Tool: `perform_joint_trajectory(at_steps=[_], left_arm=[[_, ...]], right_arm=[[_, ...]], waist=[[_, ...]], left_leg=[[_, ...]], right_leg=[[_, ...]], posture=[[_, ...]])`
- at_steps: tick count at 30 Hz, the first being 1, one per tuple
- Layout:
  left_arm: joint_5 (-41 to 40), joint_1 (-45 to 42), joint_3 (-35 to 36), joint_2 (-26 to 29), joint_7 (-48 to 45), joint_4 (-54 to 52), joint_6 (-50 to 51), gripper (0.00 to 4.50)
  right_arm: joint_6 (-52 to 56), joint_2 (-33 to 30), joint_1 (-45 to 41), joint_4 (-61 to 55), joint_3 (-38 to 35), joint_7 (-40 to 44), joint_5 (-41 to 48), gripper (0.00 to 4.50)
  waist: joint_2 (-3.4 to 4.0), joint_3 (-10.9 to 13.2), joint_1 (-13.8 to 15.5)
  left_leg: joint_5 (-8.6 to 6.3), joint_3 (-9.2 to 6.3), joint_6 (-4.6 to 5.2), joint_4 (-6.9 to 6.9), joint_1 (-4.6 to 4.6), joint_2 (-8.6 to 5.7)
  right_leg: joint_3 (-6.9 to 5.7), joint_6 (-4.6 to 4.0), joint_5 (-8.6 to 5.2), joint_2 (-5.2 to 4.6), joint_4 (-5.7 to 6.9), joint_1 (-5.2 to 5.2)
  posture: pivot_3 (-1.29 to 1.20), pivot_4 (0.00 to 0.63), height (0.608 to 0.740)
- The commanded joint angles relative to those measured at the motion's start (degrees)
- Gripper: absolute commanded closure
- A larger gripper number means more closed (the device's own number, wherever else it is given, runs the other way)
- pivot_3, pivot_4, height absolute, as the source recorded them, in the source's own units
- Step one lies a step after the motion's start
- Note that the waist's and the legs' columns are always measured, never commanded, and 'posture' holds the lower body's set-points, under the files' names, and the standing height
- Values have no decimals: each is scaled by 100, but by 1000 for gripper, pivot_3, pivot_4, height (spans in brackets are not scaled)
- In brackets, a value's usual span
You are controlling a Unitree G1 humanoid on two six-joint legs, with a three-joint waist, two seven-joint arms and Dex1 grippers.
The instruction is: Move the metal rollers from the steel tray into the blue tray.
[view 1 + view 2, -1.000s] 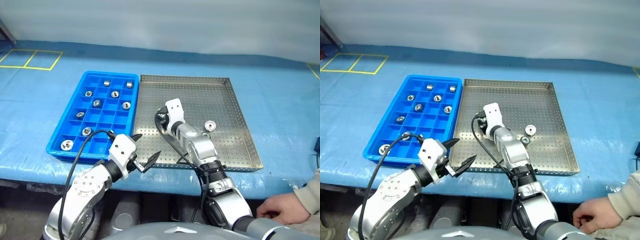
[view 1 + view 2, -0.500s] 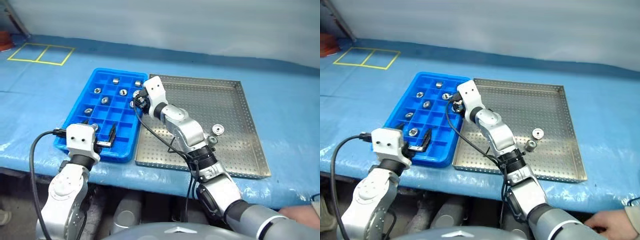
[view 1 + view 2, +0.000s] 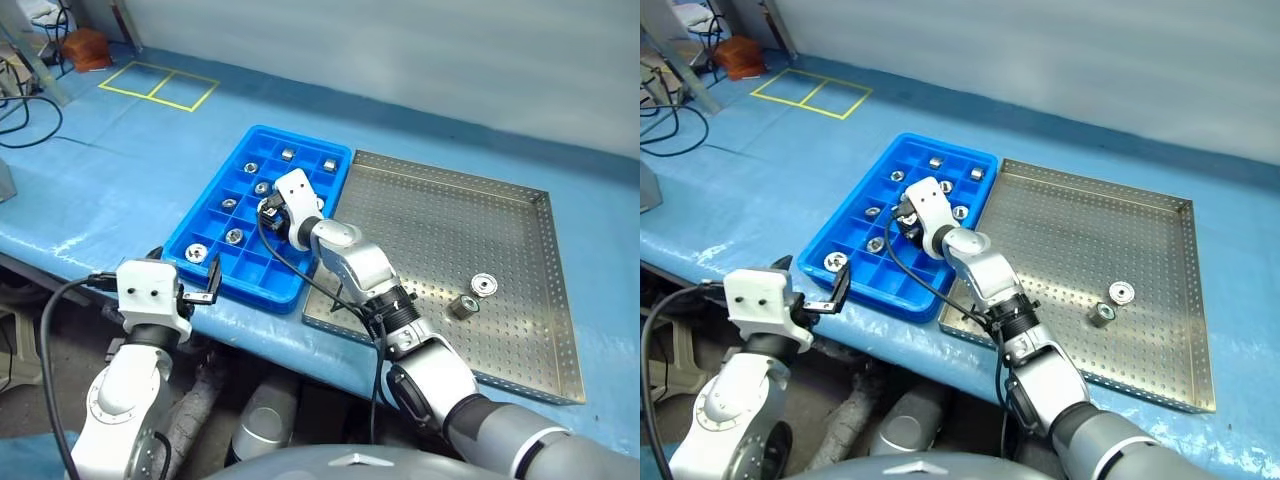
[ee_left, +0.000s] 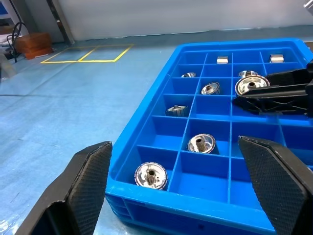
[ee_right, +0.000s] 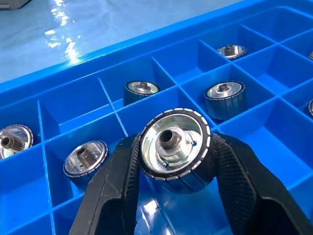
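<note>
Right gripper (image 5: 172, 169) clamping a metal roller (image 5: 173, 147) over the blue tray (image 3: 215, 275), bore facing wrist camera; left gripper (image 4: 178, 186) gaping, empty.

We seem to be in a workshop or test lab. A blue-covered bench (image 3: 120, 170) fills the frame; yellow tape (image 3: 160, 84) and loose cables (image 3: 22, 105) sit upper left.

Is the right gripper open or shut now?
Shut on a metal roller: both black fingers press its sides above the blue tray.

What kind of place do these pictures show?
Probably a workshop or factory test area: a blue-covered workbench holds a perforated steel tray and a blue tray of metal rollers, with yellow markings on its top.
</note>
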Motion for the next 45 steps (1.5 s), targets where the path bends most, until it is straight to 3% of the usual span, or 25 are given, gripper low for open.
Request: perform_joint_trajectory(at_steps=[1,7,15,20,24,33,37,45], left_arm=[[32,-132,-118,0,-52,-109,-26,0],[30,-224,-210,12,-100,-46,-9,0],[-168,-497,-357,138,-448,157,69,0],[-537,-692,-1024,587,-1280,306,235,0],[-713,-932,-1395,688,-1627,507,226,0],[-897,-1449,-1782,740,-2065,990,170,0],[-892,-1514,-1889,787,-2191,1076,138,0],[-847,-1504,-1996,745,-2182,1157,48,0]], right_arm=[[-178,58,-156,-36,-133,-73,-1,2626],[-244,-43,-133,108,-213,-139,-52,2626],[120,-237,152,-910,-324,-279,-68,16],[879,-599,678,-2359,-817,-698,-53,16],[1506,-802,1106,-3182,-1202,-1204,-195,16],[3054,-664,1642,-4381,-1956,-2240,-435,16],[3644,-584,1714,-4517,-2157,-2416,-457,16],[4176,-305,1923,-4610,-2401,-2477,-357,16]], waist=[[0,0,79],[0,0,167],[0,0,135],[2,-3,3],[6,-5,-276],[14,-9,-1407],[14,-9,-1780],[12,-8,-1975]], left_leg=[[-1,1,-2,0,-2,-1],[-4,3,-7,0,-5,0],[-3,0,-7,3,-7,0],[-4,-1,-7,9,-11,-4],[-4,-4,-6,22,-19,-7],[-3,-5,-4,26,-15,-3],[-2,-4,-3,23,8,-1],[-1,3,-1,32,32,2]], right_leg=[[0,0,0,2,0,-1],[-1,-2,-1,7,0,-3],[-5,-3,-2,9,0,-3],[-6,-3,-2,4,-2,-1],[-9,-2,-1,0,0,0],[3,-16,9,4,13,2],[15,-17,7,5,24,10],[38,-22,-11,4,77,6]], posture=[[538,150,740],[529,150,740],[427,150,740],[329,150,740],[259,150,740],[151,150,740],[142,150,740],[155,150,740]])
